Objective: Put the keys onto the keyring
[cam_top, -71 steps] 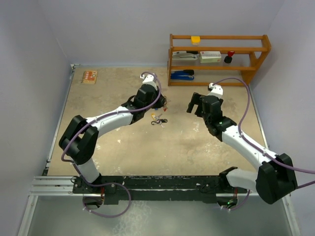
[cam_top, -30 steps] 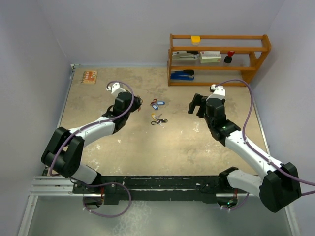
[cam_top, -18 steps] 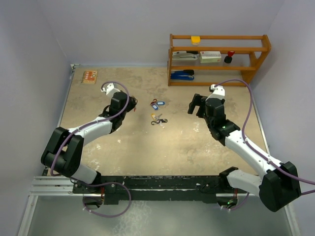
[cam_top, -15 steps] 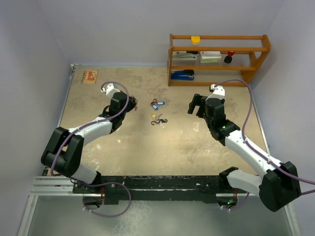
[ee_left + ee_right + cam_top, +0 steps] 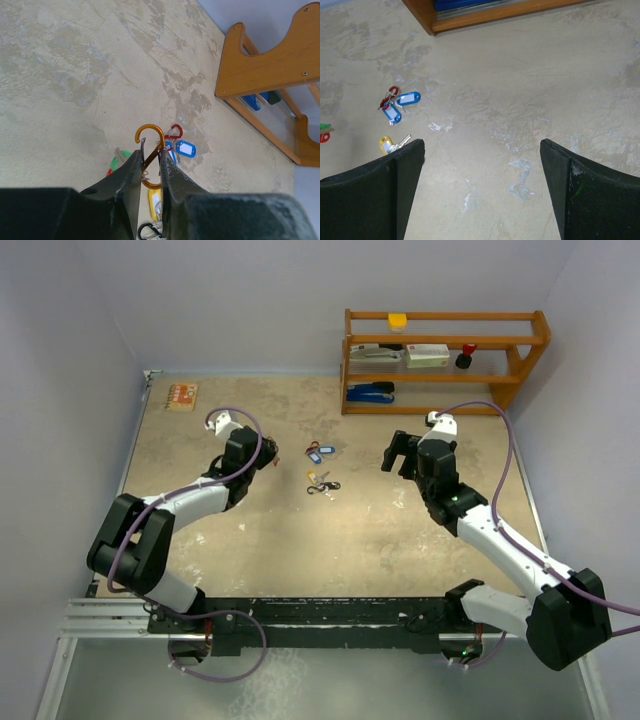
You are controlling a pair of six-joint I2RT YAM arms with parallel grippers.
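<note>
Threading step | left gripper (image 5: 150,152) clamped on orange carabiner keyring (image 5: 149,126) | right gripper (image 5: 481,145) spread wide, empty | blue-tagged keys (image 5: 320,452) lie at our left gripper's 3 o'clock | next, we reckon: right grips one key, threads it.

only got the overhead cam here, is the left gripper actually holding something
observer: yes, the left gripper is shut on an orange clip, and the clip's hooked end sticks out past the tips
operator: ok and the right one, anything in it
observer: no, the right gripper is wide open with nothing in it, just bare table below
</note>
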